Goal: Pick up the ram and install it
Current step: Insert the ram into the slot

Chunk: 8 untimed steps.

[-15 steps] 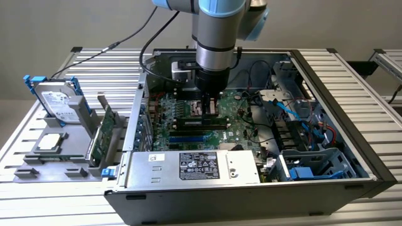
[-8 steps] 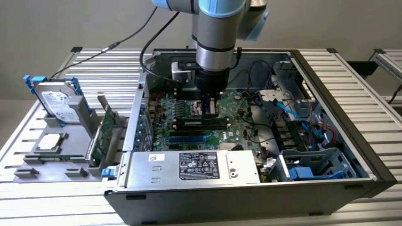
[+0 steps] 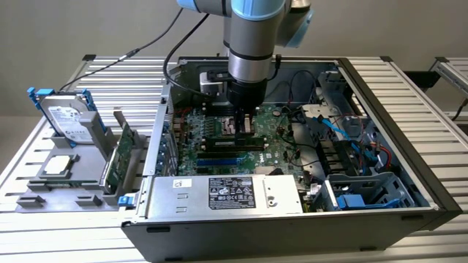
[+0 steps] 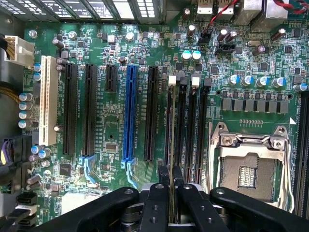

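Black metal fingers [image 4: 157, 198] of the pincer [image 4: 172, 191] are clenched on the ram [image 4: 171, 145], which the wrist view catches edge-on as a thin pale line running out from between them. Its long axis lies parallel to the bank of black memory slots [image 4: 190, 130] beside the CPU socket [image 4: 251, 166]. The edge sits over the slot of that bank farthest from the socket, the one with a white latch [image 4: 172, 80] at its far end. Whether the stick's contacts are already in the slot or just above it I cannot tell. In the exterior view the pincer [image 3: 245, 127] hangs straight down inside the open computer case [image 3: 431, 192], with the ram [image 3: 235, 143] as a dark bar directly under its tips. The relation that matters, in my judgement, is alignment rather than reach: stick and slot share one direction, so any remaining offset would be sideways, toward or away from the socket, or in height. Farther from the socket than the memory bank come a black expansion slot [image 4: 151, 113] and then the blue slot [image 4: 129, 116], all on the green motherboard [image 4: 108, 130]. The case stands on a ribbed aluminium surface [image 3: 409, 71].
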Motion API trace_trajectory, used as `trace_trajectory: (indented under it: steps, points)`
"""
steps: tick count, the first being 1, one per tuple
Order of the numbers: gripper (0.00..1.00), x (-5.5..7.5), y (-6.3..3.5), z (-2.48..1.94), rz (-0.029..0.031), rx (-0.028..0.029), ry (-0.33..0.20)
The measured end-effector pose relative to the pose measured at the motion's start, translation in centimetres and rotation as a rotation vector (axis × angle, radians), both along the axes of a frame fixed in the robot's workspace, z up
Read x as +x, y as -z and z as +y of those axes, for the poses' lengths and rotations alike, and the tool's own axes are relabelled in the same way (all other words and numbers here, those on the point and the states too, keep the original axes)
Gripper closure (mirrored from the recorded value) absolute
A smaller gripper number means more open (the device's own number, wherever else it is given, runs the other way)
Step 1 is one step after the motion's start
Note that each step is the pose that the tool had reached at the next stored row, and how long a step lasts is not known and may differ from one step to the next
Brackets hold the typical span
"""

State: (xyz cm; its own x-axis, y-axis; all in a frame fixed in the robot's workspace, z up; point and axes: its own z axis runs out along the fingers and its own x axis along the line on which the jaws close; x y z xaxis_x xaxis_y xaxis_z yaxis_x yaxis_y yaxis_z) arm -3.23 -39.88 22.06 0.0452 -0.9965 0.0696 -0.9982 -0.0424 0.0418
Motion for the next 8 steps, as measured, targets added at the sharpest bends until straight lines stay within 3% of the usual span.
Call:
trace_trajectory:
  steps: [5,8]
  points:
    - [0.85,0.00,0.02,0.02,-0.0001,-0.0010,-0.001]
    - [0.67,0.00,0.02,0.01,0.0000,-0.0022,-0.001]
